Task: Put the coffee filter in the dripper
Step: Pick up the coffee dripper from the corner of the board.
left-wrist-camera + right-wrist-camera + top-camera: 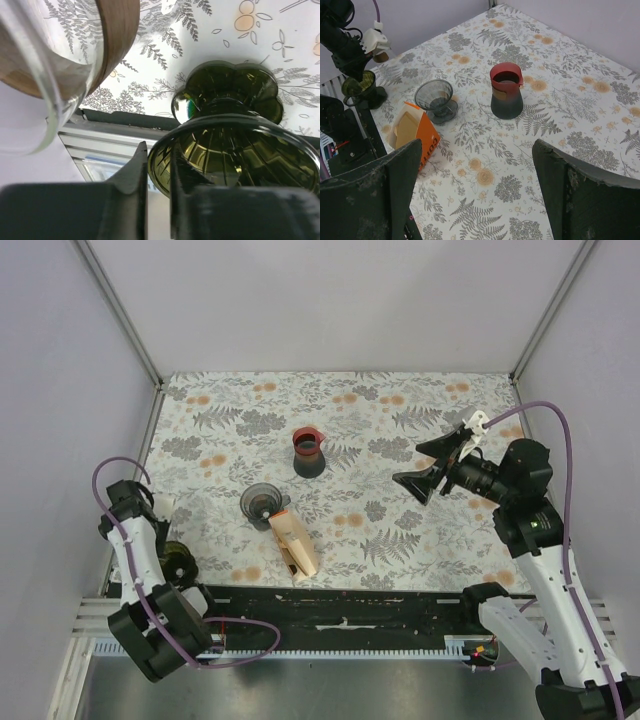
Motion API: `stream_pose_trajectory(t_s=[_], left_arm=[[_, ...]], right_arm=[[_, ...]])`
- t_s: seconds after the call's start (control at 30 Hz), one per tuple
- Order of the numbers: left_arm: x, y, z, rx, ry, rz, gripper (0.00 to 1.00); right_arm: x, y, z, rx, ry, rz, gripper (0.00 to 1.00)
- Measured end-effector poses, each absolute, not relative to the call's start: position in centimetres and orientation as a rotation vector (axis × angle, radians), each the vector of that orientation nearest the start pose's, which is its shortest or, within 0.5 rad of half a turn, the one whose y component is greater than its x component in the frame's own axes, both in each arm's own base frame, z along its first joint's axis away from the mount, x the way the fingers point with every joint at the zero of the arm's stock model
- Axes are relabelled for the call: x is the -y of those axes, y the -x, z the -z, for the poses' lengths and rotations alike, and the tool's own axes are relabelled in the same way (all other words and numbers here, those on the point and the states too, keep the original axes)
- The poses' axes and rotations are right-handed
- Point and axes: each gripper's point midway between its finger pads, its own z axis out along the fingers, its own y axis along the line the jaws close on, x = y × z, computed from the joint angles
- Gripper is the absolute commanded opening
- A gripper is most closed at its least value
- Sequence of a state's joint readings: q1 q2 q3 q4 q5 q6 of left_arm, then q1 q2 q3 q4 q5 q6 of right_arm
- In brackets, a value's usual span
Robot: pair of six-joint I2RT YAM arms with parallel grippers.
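An olive-green glass dripper (235, 155) stands at the table's near left edge (178, 562). My left gripper (159, 150) is closed narrowly on its rim, one finger outside and the other inside the cone. Brown paper coffee filters (406, 129) sit in an open orange box (295, 545) lying on its side near the front middle. A second, smoke-grey dripper (260, 502) stands empty just behind the box. My right gripper (408, 466) hangs open above the right half of the table, nothing between its fingers (402, 180).
A dark carafe with a red rim (308, 452) stands mid-table behind the grey dripper. A clear glass vessel with a wooden band (115, 45) is close beside the left wrist. The black front rail (340, 605) and side walls bound the floral tabletop (400, 530).
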State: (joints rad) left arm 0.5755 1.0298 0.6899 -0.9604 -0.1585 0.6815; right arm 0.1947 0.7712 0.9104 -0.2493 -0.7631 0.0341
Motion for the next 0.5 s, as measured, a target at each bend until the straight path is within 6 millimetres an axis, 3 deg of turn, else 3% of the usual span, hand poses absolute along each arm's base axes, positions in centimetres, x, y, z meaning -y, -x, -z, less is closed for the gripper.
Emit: stream_pose_trajectory(t_s=[0.33, 0.5], left_arm=[[-11.2, -11.8, -9.4, -2.938, -0.218, -0.222, 0.02], [-10.3, -12.8, -12.4, -2.866, -0.266, -0.163, 0.02]], right_arm=[[-17.3, -22.6, -33.0, -1.551, 0.72, -0.823, 0.98], [-17.6, -22.3, -33.0, -1.55, 0.726, -0.837, 0.98]])
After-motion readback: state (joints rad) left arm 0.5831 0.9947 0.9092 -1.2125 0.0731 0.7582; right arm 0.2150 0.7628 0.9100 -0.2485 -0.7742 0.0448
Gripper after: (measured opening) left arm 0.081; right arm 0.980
